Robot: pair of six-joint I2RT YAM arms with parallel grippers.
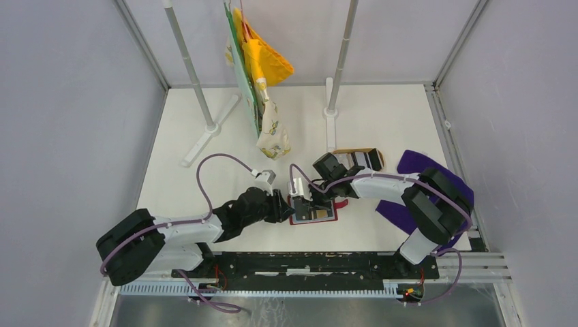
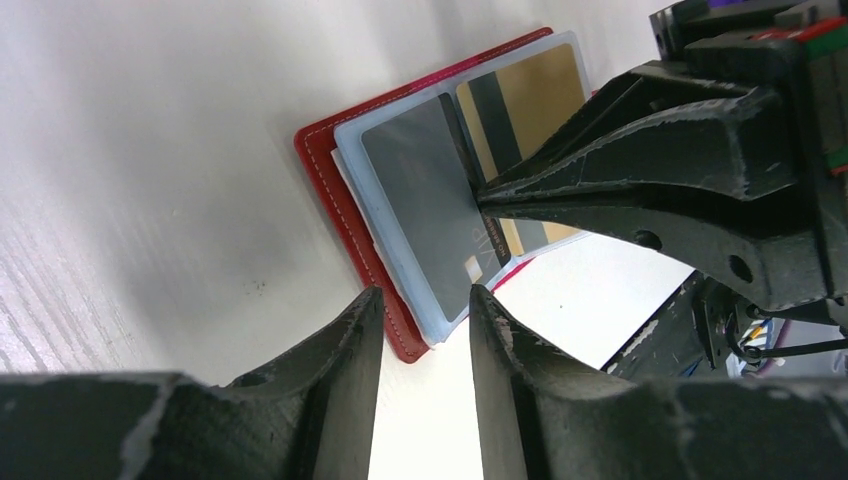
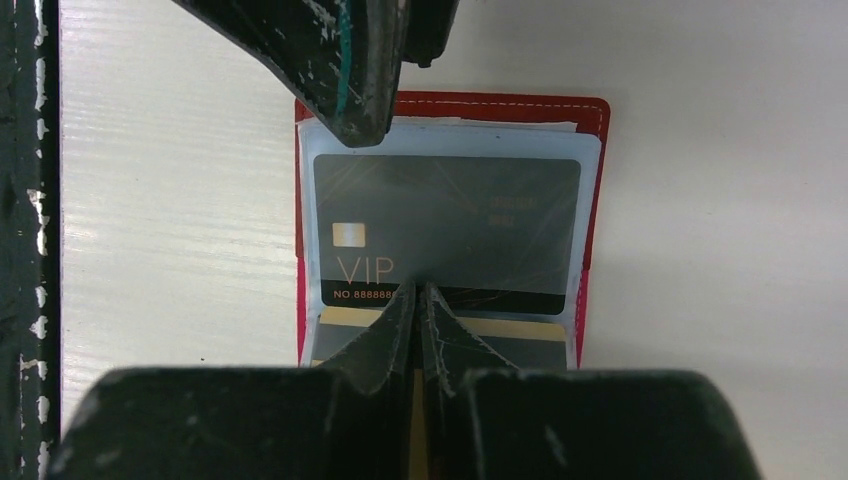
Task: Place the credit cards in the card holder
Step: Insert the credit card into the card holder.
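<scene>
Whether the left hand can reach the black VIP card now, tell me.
Probably yes: the open left hand hangs at a corner of the black VIP card; the shut right hand presses only its other edge.

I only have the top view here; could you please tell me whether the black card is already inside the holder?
Observer: Yes, the right wrist view shows the black card under a clear sleeve of the holder.
Operator: Thank you. Are the right fingers gripping it?
Observer: The right fingers are shut, tips at the card's lower edge.
Operator: And the left fingers?
Observer: The left fingers stand open, the holder's corner showing between them.
</scene>
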